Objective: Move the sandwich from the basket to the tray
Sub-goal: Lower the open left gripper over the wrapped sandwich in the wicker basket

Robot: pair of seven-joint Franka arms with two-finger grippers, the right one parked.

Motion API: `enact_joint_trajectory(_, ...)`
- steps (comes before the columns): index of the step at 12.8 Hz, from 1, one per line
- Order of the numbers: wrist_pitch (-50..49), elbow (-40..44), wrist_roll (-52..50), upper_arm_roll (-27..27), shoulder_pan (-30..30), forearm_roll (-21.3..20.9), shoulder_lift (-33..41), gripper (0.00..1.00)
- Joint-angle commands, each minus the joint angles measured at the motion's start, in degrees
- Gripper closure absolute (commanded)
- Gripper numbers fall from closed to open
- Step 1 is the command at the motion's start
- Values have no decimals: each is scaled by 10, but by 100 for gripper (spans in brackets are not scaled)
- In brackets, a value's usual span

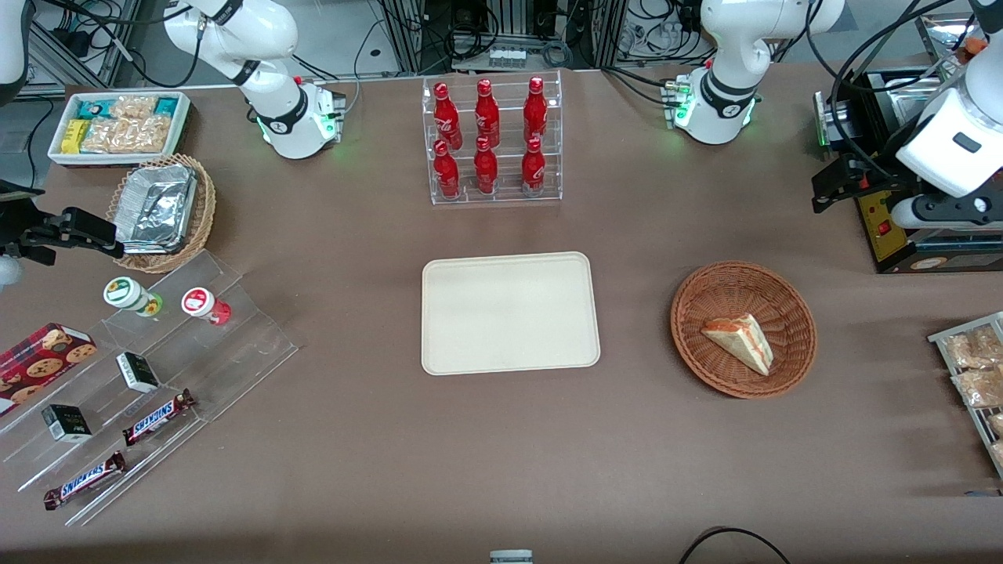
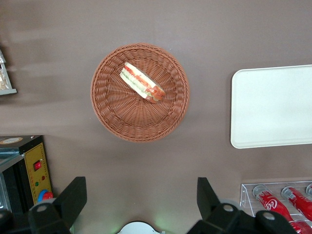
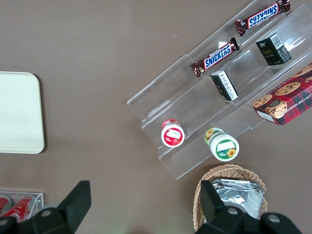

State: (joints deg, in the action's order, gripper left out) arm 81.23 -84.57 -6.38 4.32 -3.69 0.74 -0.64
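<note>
Your small triangular sandwich wedge of pale bread with orange-red and green filling (image 2: 142, 82) lies on its side in the round, shallow, reddish-brown woven wicker basket (image 2: 117, 105), a little off the bowl's centre, and nothing is touching it. The basket sits on the brown surface (image 1: 501, 439) well below your claw (image 2: 138, 197), which hangs high above that surface toward the working arm's end, with its two black fingers (image 2: 73, 199) spread wide and holding nothing. From the claw's own camera the basket shows between the two fingers and well apart from them. The flat rectangular cream-beige tray with rounded corners and a low rim (image 1: 510, 313) lies bare beside the basket, farther from the claw and toward the parked arm's end. Farther from the front camera than the tray stands a clear acrylic rack of red bottles (image 1: 492, 141).
</note>
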Motion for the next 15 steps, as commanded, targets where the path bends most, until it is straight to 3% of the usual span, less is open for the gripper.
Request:
enact_joint_trajectory(1,4,-5,5,-15,-14,-2,4,0)
enact_joint_trajectory(8,24,-22,-2,-16,-7,-19,-59,0)
enact_joint_trajectory(15,259,-225,-49,-45,-7,-20,-39,0)
